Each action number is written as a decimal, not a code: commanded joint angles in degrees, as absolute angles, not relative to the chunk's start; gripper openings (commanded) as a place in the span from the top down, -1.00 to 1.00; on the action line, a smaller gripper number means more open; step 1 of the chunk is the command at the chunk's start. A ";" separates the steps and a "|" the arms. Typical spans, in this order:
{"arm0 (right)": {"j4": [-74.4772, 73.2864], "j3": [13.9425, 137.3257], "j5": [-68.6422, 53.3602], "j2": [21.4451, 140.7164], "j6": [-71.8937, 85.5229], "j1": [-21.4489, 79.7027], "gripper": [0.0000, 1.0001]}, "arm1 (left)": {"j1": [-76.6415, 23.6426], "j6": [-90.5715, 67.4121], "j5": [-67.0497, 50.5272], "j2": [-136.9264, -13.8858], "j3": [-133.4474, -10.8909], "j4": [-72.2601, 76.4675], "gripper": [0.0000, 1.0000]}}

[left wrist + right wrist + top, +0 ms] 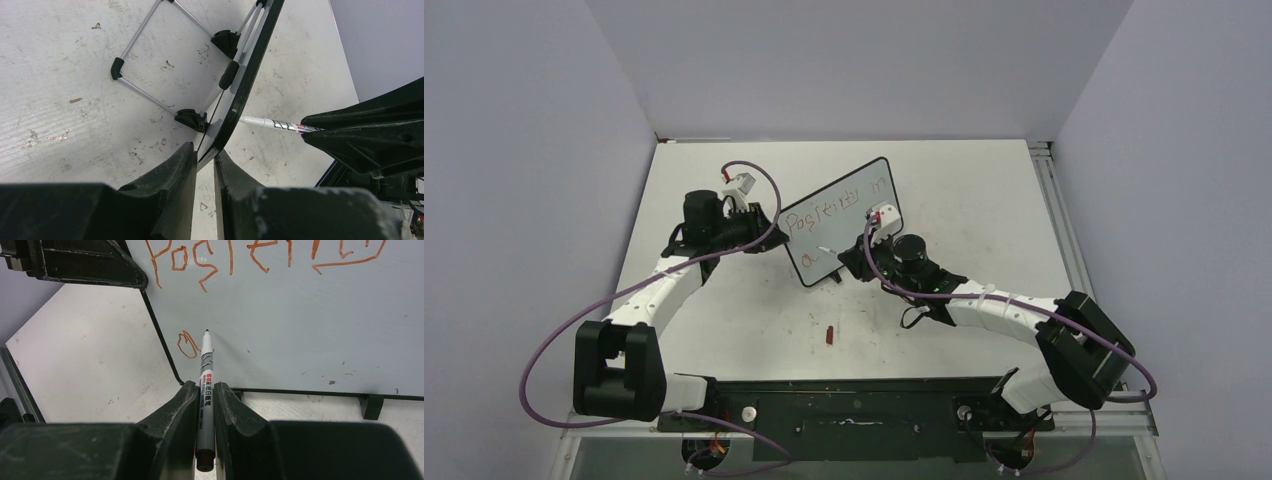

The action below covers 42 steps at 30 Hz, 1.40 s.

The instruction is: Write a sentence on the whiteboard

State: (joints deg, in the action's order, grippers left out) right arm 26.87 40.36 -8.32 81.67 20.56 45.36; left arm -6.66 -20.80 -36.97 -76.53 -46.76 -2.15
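Observation:
The whiteboard [839, 220] stands tilted at mid-table on its wire stand. Its sentence [836, 214] is in orange-red marker: a top line [250, 255] and, below it, a lone "a" [187, 345]. My left gripper [204, 150] is shut on the board's black left edge [245, 85], one finger on each side. My right gripper [204, 386] is shut on a grey whiteboard marker [206, 375]. The marker's tip is at the board face [300, 330], just right of the "a". In the left wrist view the marker [272, 123] pokes out past the board.
A small red marker cap [829, 335] lies on the table in front of the board. The wire stand [150, 65] with black feet props the board from behind. The tabletop [984, 200] is smudged white, with grey walls at the back and sides.

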 commanded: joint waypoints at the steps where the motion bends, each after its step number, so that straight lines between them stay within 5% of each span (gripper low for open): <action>1: 31.16 40.95 -7.69 82.91 21.05 45.02 0.89 | -6.59 -20.10 -37.04 -76.99 -49.56 -1.86 0.67; 42: 31.91 40.12 -8.08 86.98 20.21 46.61 0.89 | -7.38 -17.84 -35.59 -76.07 -50.17 -3.87 0.82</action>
State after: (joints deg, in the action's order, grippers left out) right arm 29.93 40.38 -9.39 85.84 21.17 46.00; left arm -7.09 -17.72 -35.24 -76.64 -47.62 -4.29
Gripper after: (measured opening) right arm 0.157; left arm 0.104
